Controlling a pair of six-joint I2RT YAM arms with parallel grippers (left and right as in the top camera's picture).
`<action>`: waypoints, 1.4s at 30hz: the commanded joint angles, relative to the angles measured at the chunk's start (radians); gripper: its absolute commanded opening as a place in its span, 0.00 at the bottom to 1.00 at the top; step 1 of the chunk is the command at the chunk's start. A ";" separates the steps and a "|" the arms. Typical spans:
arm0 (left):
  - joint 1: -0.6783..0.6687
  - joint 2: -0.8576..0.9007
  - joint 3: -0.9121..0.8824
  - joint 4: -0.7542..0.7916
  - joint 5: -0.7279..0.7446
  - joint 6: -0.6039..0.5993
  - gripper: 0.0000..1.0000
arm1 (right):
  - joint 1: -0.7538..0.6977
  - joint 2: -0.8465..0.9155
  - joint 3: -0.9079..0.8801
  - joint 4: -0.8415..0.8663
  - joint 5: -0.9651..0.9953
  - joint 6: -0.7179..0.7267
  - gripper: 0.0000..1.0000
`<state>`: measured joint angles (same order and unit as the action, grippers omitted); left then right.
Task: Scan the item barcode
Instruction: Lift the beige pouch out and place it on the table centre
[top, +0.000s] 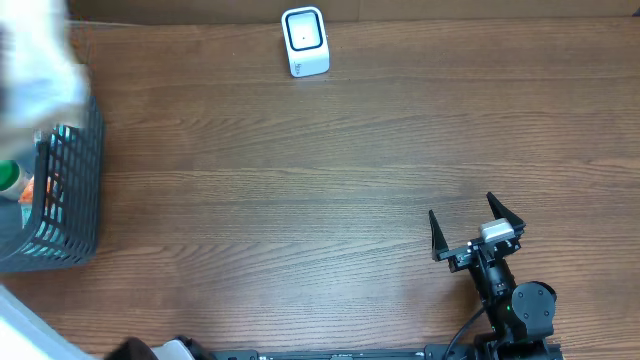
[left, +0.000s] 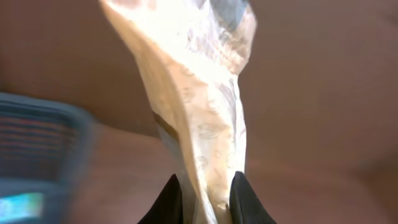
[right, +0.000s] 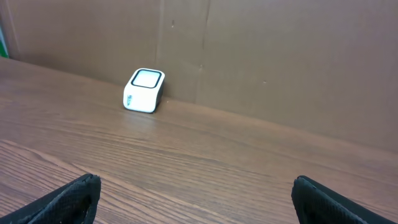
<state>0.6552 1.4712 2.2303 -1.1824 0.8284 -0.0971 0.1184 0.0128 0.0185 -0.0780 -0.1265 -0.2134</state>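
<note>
The item (left: 199, 93), a pale crinkly plastic packet, hangs pinched by one edge in the left hand (left: 205, 194), whose fingers are just starting to open. It is in the air well to the left of the scanner (top: 304, 42), over the dark basket (top: 85, 190) that sits far left of the scanner. The overhead view shows it only as a pale blur. No barcode shows on the side the wrist camera sees.

The step in hand looks like letting the packet go onto the open table, away from the scanner. It would go best steady, with the item low over a clear stretch of the table, so that it lands flat rather than creased. Such a thin edge grip may let the film swing or slip.

The right hand (top: 462, 212), on the near right of the scanner and well apart from it, is released and empty above the tabletop (top: 300, 180).
</note>
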 joint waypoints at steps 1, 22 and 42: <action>-0.159 0.006 -0.003 -0.108 -0.012 0.079 0.11 | -0.003 -0.010 -0.010 0.006 0.006 0.006 1.00; -0.784 0.282 -0.906 0.327 -0.048 0.019 0.11 | -0.003 -0.010 -0.010 0.006 0.006 0.006 1.00; -0.552 0.078 -0.393 0.146 -0.411 0.056 0.99 | -0.003 -0.010 -0.010 0.006 0.006 0.006 1.00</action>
<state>0.0326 1.6390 1.7103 -1.0183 0.5308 -0.0719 0.1184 0.0128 0.0185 -0.0776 -0.1257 -0.2138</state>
